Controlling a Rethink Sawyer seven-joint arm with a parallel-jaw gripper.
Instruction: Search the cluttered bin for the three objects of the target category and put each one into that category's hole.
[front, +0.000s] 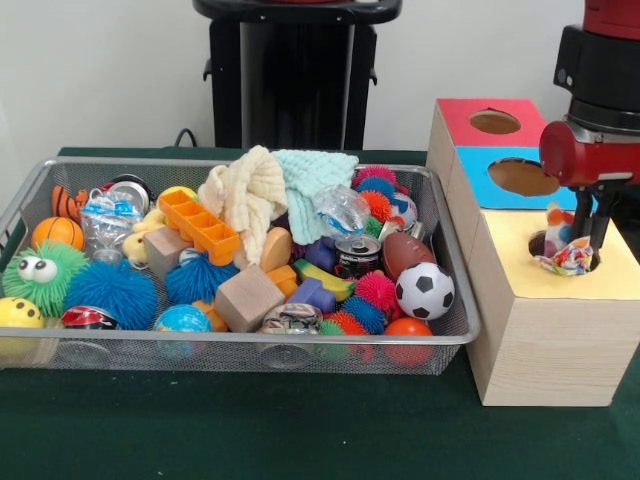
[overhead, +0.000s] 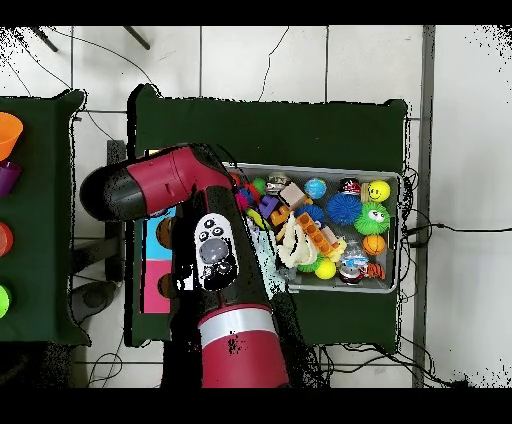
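Crumpled colourful wrapper (front: 566, 257) pinched in the hand (front: 577, 246), hanging dead over the yellow box's hole (front: 541, 244), straight down at 6 o'clock, bin (front: 455, 300) off toward 9.

The arm (overhead: 170, 185) has glossy red rounded casings joined by black segments. One black link carries a pale grey oval panel with small round buttons. Its pedestal (front: 297, 70) is a black ribbed column.

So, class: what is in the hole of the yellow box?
A crumpled multicoloured wrapper sits at the yellow box's hole, partly sticking out, with the gripper just above. Anything deeper inside is hidden.
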